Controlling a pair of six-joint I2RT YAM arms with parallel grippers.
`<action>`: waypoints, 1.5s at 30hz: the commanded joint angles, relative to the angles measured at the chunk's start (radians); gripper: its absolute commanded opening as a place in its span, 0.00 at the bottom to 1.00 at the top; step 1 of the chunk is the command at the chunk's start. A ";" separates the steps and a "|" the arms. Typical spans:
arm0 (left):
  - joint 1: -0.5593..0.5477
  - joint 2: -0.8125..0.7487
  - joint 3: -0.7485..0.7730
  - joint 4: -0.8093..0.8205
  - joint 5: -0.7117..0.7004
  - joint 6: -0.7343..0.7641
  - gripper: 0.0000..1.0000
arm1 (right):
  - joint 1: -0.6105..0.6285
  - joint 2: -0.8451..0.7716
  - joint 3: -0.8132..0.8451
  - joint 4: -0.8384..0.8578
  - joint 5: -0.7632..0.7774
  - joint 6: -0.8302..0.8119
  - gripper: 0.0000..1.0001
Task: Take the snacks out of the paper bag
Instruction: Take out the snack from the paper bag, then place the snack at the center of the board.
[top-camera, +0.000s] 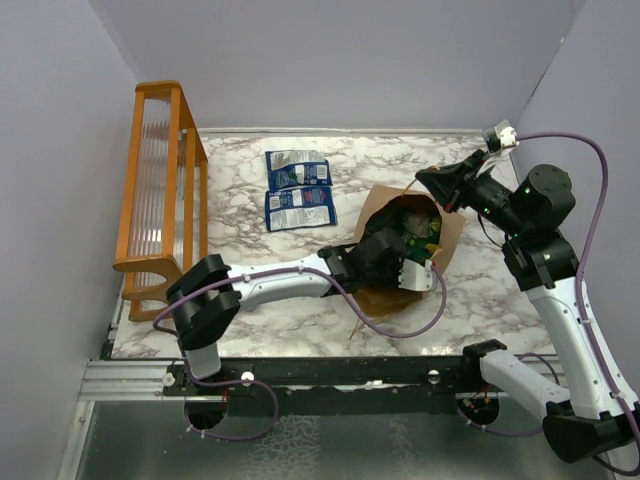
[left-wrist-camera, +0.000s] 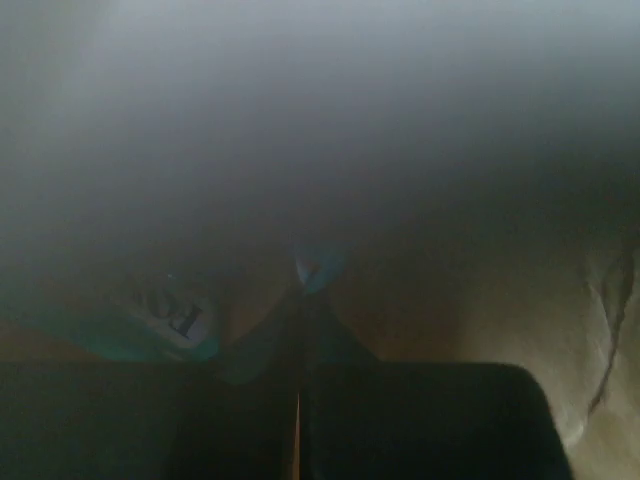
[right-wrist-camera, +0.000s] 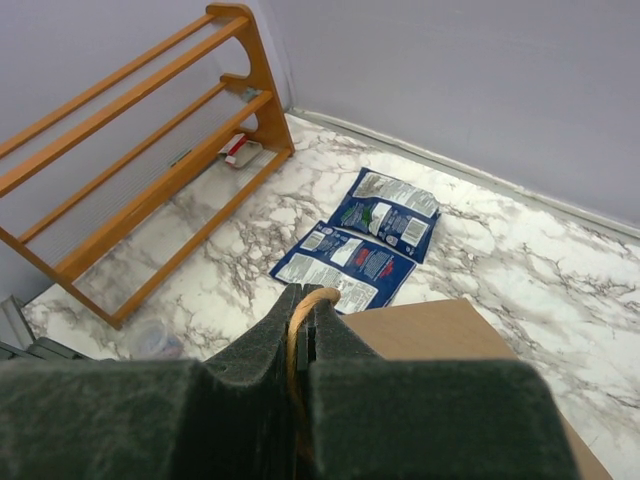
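Two blue packets (top-camera: 297, 168), one bag (top-camera: 452, 230), one rack (top-camera: 158, 91).

I see a white, grey-veined marble bench (top-camera: 240, 215), two dark blue foil packets (top-camera: 297, 168) (top-camera: 300, 208) printed white and red, a plain brown kraft paper bag (top-camera: 452, 232), an orange wooden rack (top-camera: 160, 180).

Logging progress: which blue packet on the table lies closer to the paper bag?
The near blue packet, beside the paper bag; the far blue packet lies toward the back wall.

Black-and-white arms (top-camera: 280, 283), purple cables (top-camera: 560, 134), dark fingers (right-wrist-camera: 420, 420)
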 joint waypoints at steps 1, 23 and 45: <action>0.003 -0.148 -0.045 0.060 -0.022 -0.063 0.00 | 0.000 -0.024 0.022 0.008 0.031 -0.017 0.01; 0.004 -0.610 -0.048 0.123 -0.297 -0.530 0.00 | 0.000 -0.029 0.011 0.010 0.037 -0.022 0.01; 0.006 -0.683 0.199 -0.205 -0.792 -0.563 0.00 | 0.000 -0.028 0.009 0.012 0.038 -0.026 0.02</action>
